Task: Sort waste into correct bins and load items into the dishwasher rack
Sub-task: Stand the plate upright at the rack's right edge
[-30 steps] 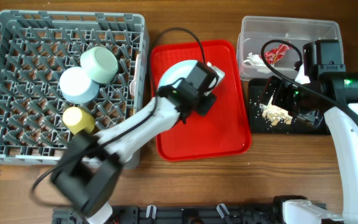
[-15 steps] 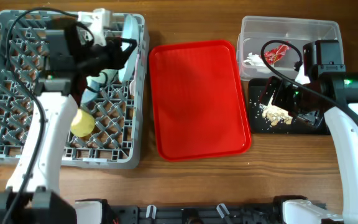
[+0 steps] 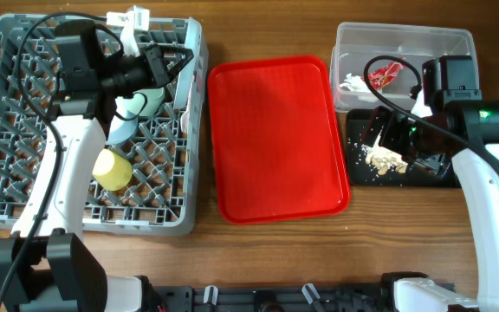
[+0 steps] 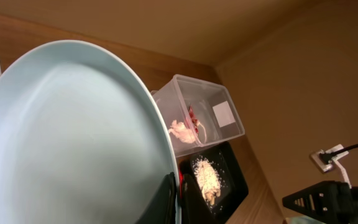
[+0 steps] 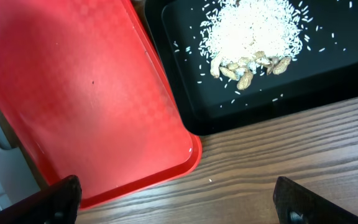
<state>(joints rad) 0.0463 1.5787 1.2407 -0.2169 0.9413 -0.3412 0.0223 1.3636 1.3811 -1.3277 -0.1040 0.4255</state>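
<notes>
My left gripper (image 3: 170, 71) is shut on the rim of the pale round plate (image 3: 183, 82) and holds it on edge over the right side of the grey dishwasher rack (image 3: 24, 204). In the left wrist view the plate (image 4: 67, 137) fills the left half of the frame, pinched by my left gripper (image 4: 174, 199). Two mint bowls (image 3: 121, 128) and the yellow cup (image 3: 111, 169) sit in the rack. My right gripper (image 3: 397, 139) hangs open and empty over the black tray (image 3: 436, 178), which holds the food leftovers (image 3: 384, 158). The clear tub (image 3: 405, 39) holds the red wrapper (image 3: 388, 71) and the white scrap (image 3: 352, 82).
The red serving tray (image 3: 280, 139) lies bare between the rack and the bins. In the right wrist view its corner (image 5: 73, 93) lies beside the black tray (image 5: 328, 74) with rice and peanuts (image 5: 253, 31). Bare wood table runs along the front.
My left gripper lifted the plate off the red tray, carried it left to the rack, and now holds it at the rack's right side. The right arm has not moved.
</notes>
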